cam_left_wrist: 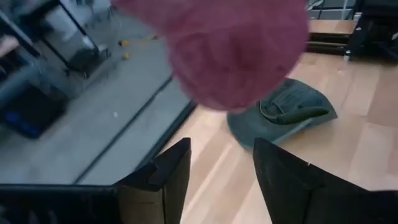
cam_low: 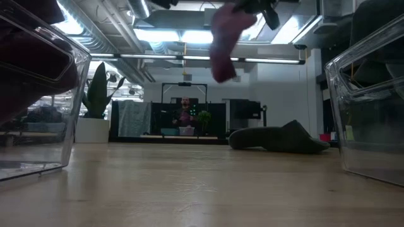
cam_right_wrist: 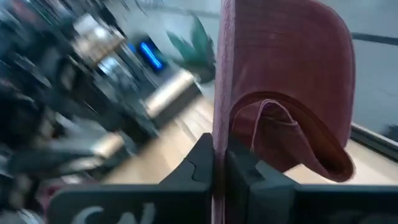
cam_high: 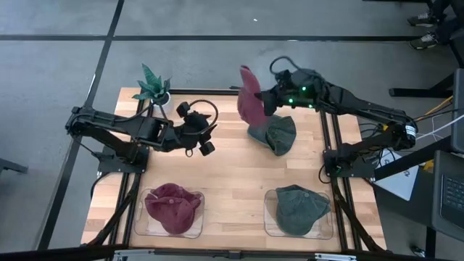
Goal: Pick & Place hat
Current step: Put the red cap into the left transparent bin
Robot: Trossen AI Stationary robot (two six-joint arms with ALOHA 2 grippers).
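The right gripper (cam_high: 265,101) is pinched tight on a red hat (cam_high: 249,96), holding it up in the air above the table's far side. The left gripper (cam_high: 205,138) waits open and empty. One red hat and one green hat already sit in bins; a green hat (cam_high: 279,134) lies on the table.

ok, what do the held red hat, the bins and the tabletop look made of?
Red hat: soft woven fabric, likely washed cotton; it droops limp, matte, with a stitched edge.
Bins: clear rigid plastic; see-through glossy walls.
Tabletop: light wood, probably sealed butcher block; plank seams and grain show.
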